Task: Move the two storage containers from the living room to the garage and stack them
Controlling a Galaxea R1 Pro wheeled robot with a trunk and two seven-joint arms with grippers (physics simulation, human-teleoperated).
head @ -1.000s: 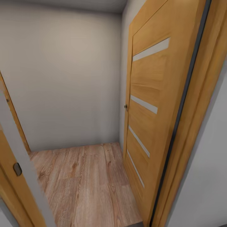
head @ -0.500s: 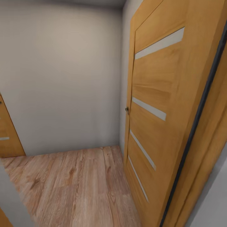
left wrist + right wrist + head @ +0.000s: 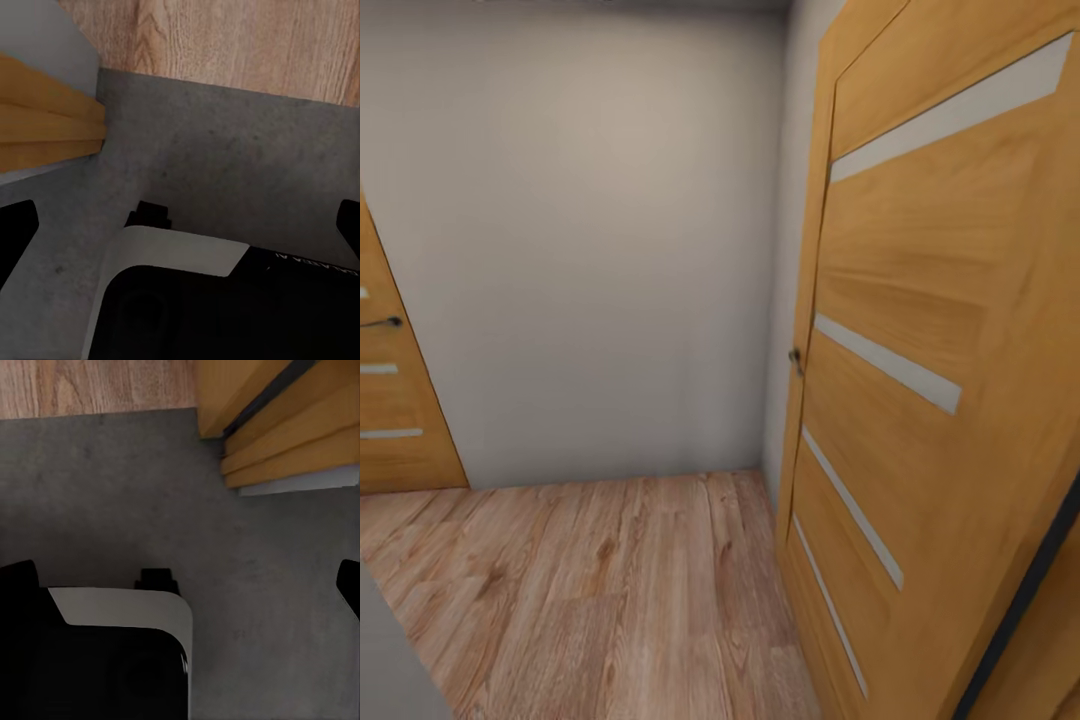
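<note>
Wood plank floor [image 3: 610, 590] fills more of my view as I roll past the door [image 3: 920, 400], grippers spread, empty-handed

door [image 3: 940, 300]: orange wood, satin | plank floor [image 3: 610, 590]: matt wood | concrete floor [image 3: 112, 487]: rough grey

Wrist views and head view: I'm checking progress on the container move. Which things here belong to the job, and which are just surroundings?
Belongs to the job:
- dark grey floor
- left gripper, open, holding nothing
- right gripper, open, holding nothing

Just surroundings:
- open wooden door
- second door
- grey wall
- wood plank floor
</note>
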